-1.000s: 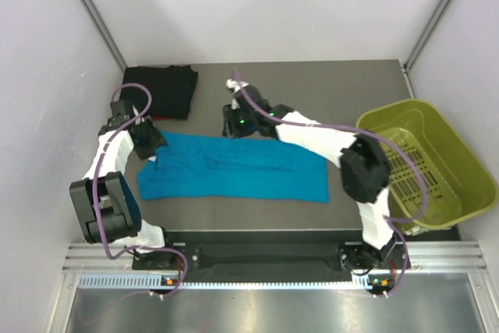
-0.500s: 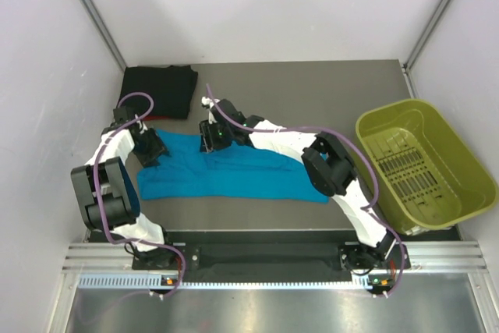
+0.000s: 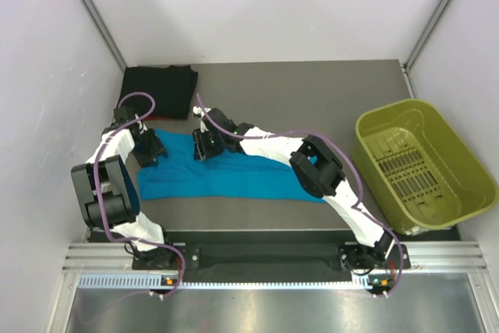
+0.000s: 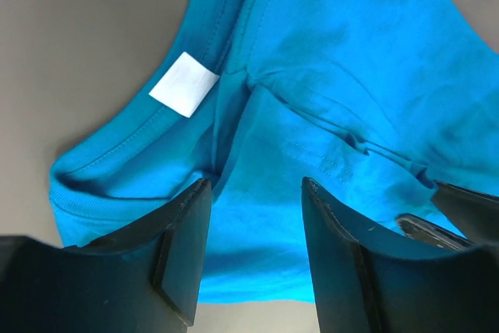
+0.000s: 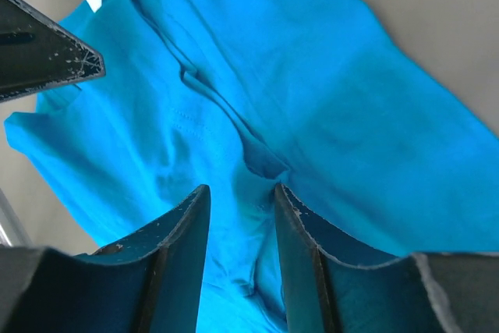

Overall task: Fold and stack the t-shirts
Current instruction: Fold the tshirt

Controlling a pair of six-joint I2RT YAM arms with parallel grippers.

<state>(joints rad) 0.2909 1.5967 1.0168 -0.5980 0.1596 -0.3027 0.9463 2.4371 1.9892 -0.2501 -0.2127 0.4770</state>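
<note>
Teal shirt [image 3: 234,173] is lying flat on the table [image 3: 312,91], narrowed into a long band; its long axis is running left to right across the top view, parallel to the near edge, with the neck end pointing left and the hem end pointing right, toward the bin [image 3: 468,154]; a white label [image 4: 184,83] is showing inside the collar; a folded black shirt [image 3: 160,90] is sitting in the far left corner, just beyond the neck end. Left gripper [image 3: 148,148] is hanging over the collar with its jaws spread, only cloth showing between them and nothing pinched; right gripper [image 3: 201,146] is reaching across to the middle of the band's width, a little right of the collar, its jaws standing apart over a raised crease and gripping nothing. The step in hand is probably the crosswise fold; to do it well, each gripper should be closing on every layer at its side of the neck end, not just the top one; both should be lifting together and low, carrying that end along the long axis toward the hem, so the edges are meeting squarely and the band is not twisting.
</note>
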